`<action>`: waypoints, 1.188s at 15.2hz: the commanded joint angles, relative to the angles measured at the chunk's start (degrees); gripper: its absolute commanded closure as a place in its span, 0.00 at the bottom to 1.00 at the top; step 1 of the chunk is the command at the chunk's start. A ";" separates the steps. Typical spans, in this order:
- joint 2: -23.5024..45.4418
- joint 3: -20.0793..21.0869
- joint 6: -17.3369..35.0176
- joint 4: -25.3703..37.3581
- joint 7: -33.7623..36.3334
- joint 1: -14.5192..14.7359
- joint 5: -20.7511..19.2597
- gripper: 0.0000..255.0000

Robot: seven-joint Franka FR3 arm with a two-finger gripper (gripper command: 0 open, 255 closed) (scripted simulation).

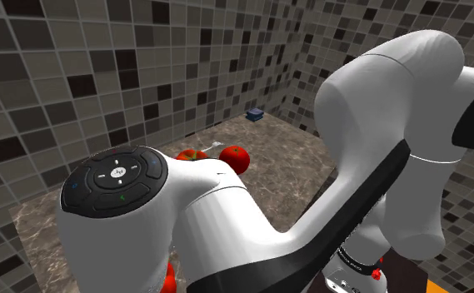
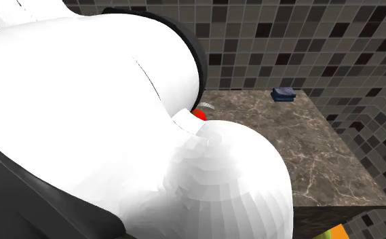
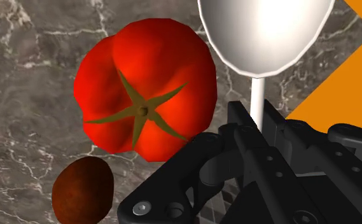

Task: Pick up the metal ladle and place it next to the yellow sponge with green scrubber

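In the wrist view a pale, glossy ladle shows its round bowl (image 3: 265, 32) and a thin straight handle (image 3: 257, 95) running back into my gripper (image 3: 257, 126). The black fingers (image 3: 235, 124) stand close on either side of the handle, shut on it. A red tomato (image 3: 144, 89) with a green star-shaped stalk lies on the dark marble counter (image 3: 33, 76) right beside the bowl. I cannot tell whether the ladle rests on the counter or hangs above it. In both exterior views the white arm (image 1: 227, 225) covers the hand.
A small brown round thing (image 3: 83, 191) lies near the tomato. Two more tomatoes (image 1: 237, 158) (image 1: 192, 155) and a pale grey utensil (image 1: 212, 146) sit mid-counter. A dark blue block (image 1: 256, 113) (image 2: 283, 94) stands in the far corner by the tiled walls. An orange surface (image 3: 357, 76) borders the counter.
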 commanded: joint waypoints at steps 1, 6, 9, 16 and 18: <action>0.74 -0.17 1.38 -0.75 0.50 0.17 -0.62 1.00; 2.59 -0.70 4.61 -2.47 1.64 0.57 -2.18 1.00; 3.82 -1.09 6.49 -3.34 2.40 0.85 -3.22 1.00; 4.79 -1.48 7.88 -3.91 2.99 1.15 -4.03 1.00; 4.78 -1.56 7.89 -3.91 2.97 1.22 -4.00 1.00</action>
